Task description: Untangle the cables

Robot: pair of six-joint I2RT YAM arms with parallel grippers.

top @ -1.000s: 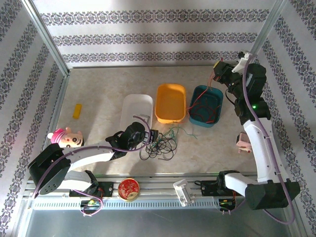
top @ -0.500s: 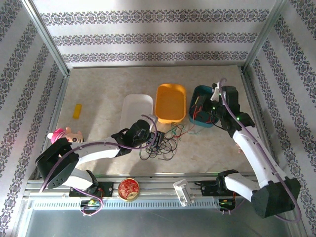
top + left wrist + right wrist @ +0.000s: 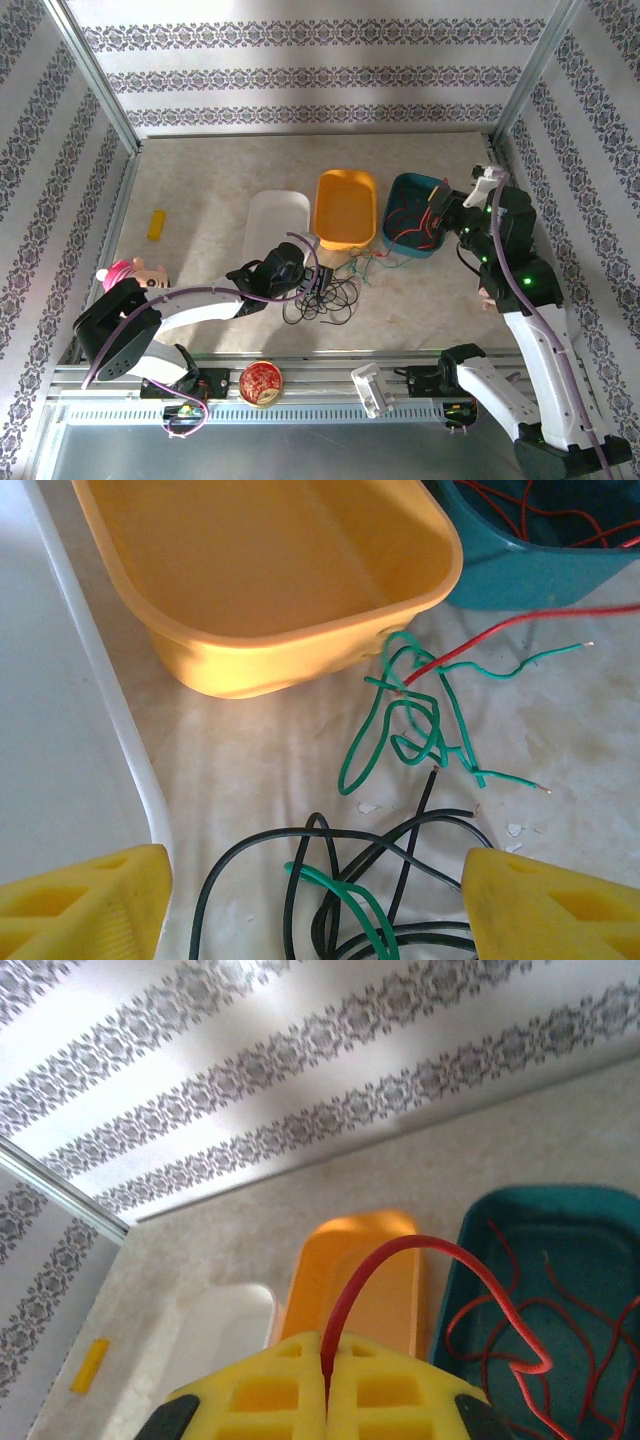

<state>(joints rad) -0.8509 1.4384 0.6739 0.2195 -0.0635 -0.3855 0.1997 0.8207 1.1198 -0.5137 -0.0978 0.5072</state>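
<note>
Over the marbled table (image 3: 200,180) the right pincer (image 3: 327,1385), clamped on the red wire (image 3: 375,1260), has retreated toward three o'clock, likely drawing it free; the left pincer (image 3: 315,900) stays apart.

A staged robotics test cell is indicated, not a lived-in room. A marble-patterned tabletop (image 3: 220,180) is boxed in from 9 through 12 to 3 o'clock by flat panels of striped wallpaper (image 3: 300,75), held in bare aluminium posts (image 3: 95,75). A left arm (image 3: 190,305) and a right arm (image 3: 545,340) are bolted to a metal rail (image 3: 320,375) at 6 o'clock. A white bin (image 3: 278,212), an orange bin (image 3: 345,205) and a teal bin (image 3: 412,177) are set at the centre, a toy doll (image 3: 130,278) at 8 o'clock and a yellow block (image 3: 156,224) at 9 o'clock.
</note>
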